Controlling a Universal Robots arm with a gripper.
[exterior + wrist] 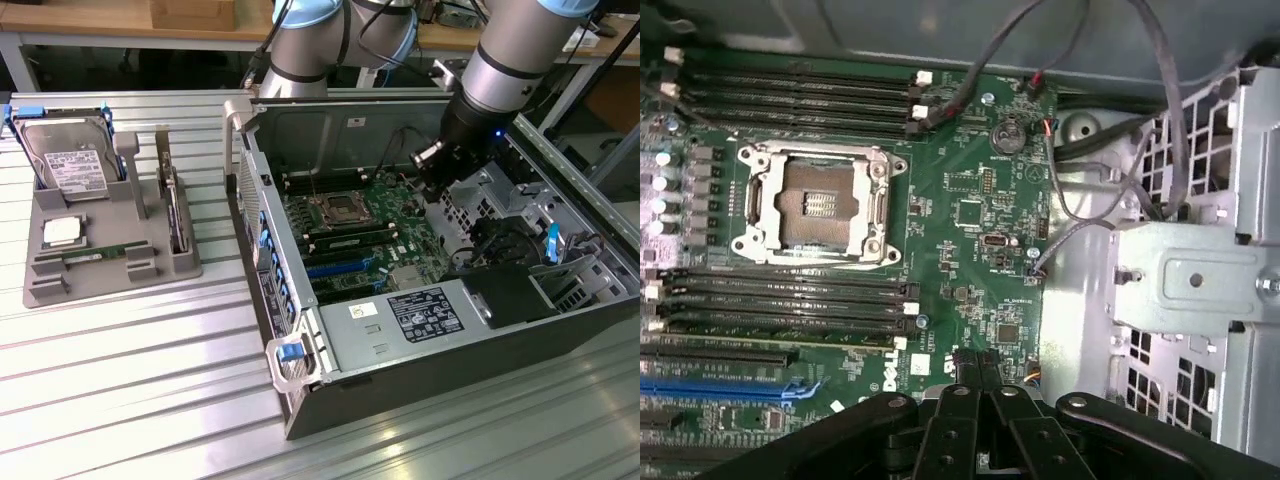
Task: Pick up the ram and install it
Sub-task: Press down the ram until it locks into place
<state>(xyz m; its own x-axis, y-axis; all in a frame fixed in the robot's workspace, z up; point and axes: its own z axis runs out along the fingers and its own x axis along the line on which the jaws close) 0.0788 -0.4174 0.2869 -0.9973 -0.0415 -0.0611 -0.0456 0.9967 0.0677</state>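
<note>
The ram (pixel 95 256) is a thin green stick lying flat in a slot near the front of the grey holder tray (pixel 40 290), at the exterior view's left. My gripper (pixel 432 178) hangs inside the open computer case (pixel 400 370), over the motherboard (pixel 385 225) and far to the right of the ram. In the wrist view the gripper (pixel 975 362) is shut, its black fingertips pressed together with nothing between them. Below it lie the motherboard (pixel 980 210), the empty CPU socket (pixel 820 205) and two banks of dark memory slots (pixel 790 95) (pixel 780 305), the lower bank already holding a green stick.
The tray also holds a silver hard drive (pixel 70 160), a square CPU chip (pixel 62 232) and an upright part (pixel 175 210). Case walls, loose cables (pixel 1090 200) and a metal drive cage (pixel 1200 280) crowd the motherboard. A ribbed metal tabletop (pixel 130 380) lies around everything.
</note>
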